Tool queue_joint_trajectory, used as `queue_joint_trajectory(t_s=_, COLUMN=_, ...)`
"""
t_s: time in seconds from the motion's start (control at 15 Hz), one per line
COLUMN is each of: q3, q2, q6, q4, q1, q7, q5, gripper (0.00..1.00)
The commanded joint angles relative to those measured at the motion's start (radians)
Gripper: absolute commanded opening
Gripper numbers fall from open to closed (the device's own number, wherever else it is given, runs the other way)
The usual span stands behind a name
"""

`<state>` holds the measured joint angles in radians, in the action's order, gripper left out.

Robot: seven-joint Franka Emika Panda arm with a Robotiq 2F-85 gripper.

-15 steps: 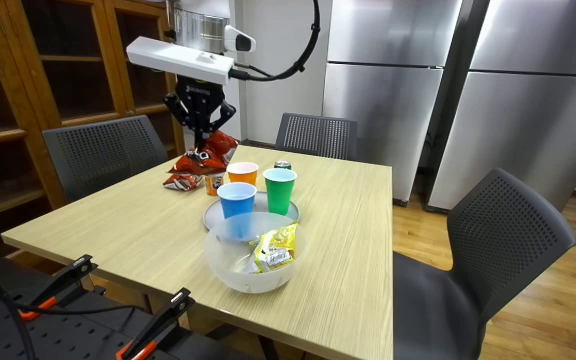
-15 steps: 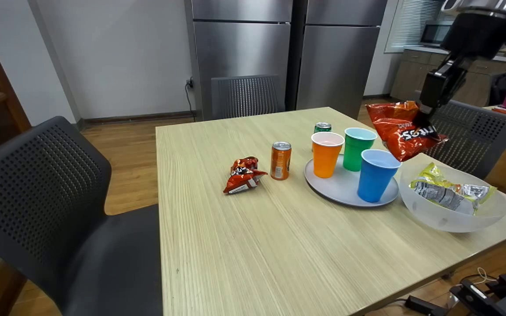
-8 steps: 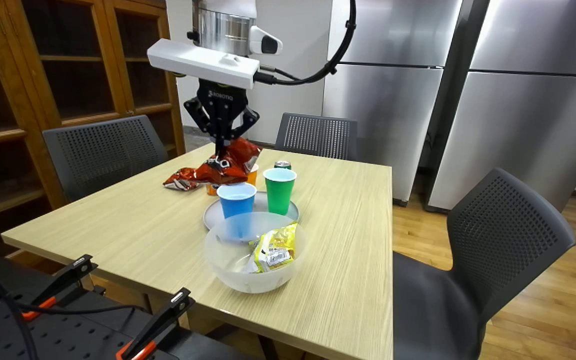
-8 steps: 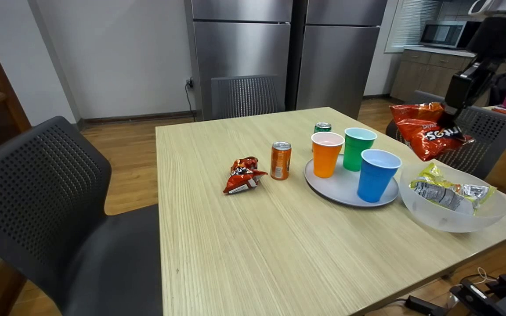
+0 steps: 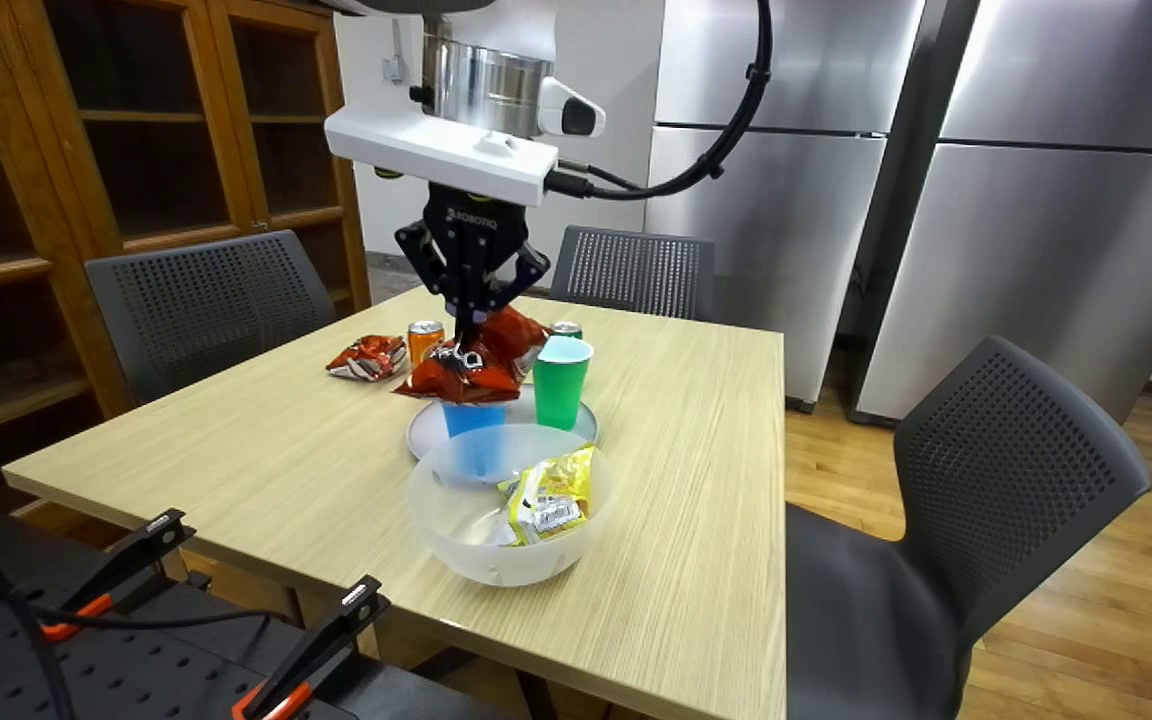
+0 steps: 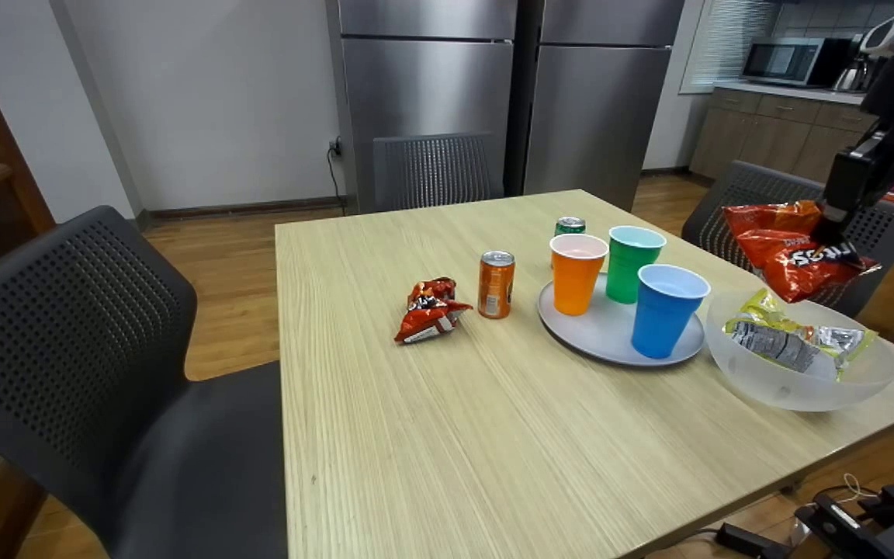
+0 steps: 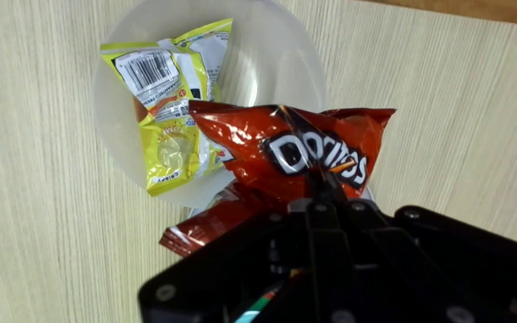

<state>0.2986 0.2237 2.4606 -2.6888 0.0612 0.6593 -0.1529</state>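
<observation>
My gripper (image 5: 466, 335) is shut on a red Doritos bag (image 5: 501, 375), pinching it at the printed front. In the wrist view the fingertips press into the bag (image 7: 254, 152) beside its lettering. The bag hangs in the air, tilted, by the translucent bowl (image 6: 796, 394) and the blue cup (image 6: 666, 318). From above it overlaps the edge of the bowl (image 7: 281, 58). Inside the bowl lies yellow snack packaging (image 7: 168, 152), one bag or more. The bag hides the orange cup and part of the blue cup (image 5: 466, 418) in an exterior view.
A grey plate (image 6: 598, 340) carries the blue cup, a green cup (image 6: 635, 268) and an orange cup (image 6: 576, 279). Beyond it on the table stand an orange can (image 6: 496, 286) and a green can (image 6: 570, 226). A second red bag (image 6: 430, 312) lies near the orange can. Chairs surround the table.
My gripper has carried the red bag toward the bowl, rightward in both exterior views, and lower of late. The top of the orange can has come into sight behind it in one exterior view; the things on the table stay put.
</observation>
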Motion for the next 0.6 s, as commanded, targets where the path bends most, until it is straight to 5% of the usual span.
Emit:
queue_joint_trajectory(t_s=0.0, q3=0.003, q2=-0.060, q6=-0.038, q4=0.038, q1=0.028, q7=0.038, q5=0.016, gripper=0.00)
queue_joint_trajectory(t_s=0.53, q3=-0.014, q2=-0.202, q6=-0.052, q4=0.105, q1=0.070, q7=0.050, q5=0.027, gripper=0.00)
